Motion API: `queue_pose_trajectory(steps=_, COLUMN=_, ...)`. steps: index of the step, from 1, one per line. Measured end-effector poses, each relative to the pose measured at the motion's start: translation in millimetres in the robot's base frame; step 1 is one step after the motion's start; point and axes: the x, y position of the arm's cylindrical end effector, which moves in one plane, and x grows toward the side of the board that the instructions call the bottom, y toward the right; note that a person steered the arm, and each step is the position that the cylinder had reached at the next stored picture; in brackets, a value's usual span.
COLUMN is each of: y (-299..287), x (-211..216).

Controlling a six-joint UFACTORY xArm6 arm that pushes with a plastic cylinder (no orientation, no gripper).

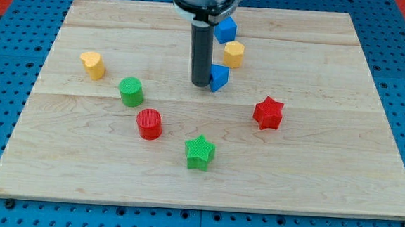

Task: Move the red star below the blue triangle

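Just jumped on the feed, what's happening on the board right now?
My tip rests on the board right beside the blue triangle, on its left in the view. The red star sits apart, lower and to the view's right, untouched. It is not yet below the triangle, so the push has yet to start.

My tip (201,84) rests on the counter (325,177) just left of the blue triangle (220,78), touching or nearly so. The red star (267,112) lies lower right of the triangle, apart from it, with the green star (199,153) farther toward the view's bottom
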Motion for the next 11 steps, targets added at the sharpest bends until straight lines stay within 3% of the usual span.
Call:
queue_pose_trajectory(steps=1, y=10.5, x=2.9)
queue_pose_trajectory(steps=2, y=32.9, x=36.4)
queue_pose_trajectory(steps=4, y=160.6, x=26.5)
queue_pose_trajectory(steps=5, y=167.9, x=94.5)
queue_pose_trajectory(steps=6, y=118.0, x=105.4)
queue_pose_trajectory(steps=8, y=121.0, x=52.1)
queue_pose_trajectory(steps=11, y=130.4, x=17.5)
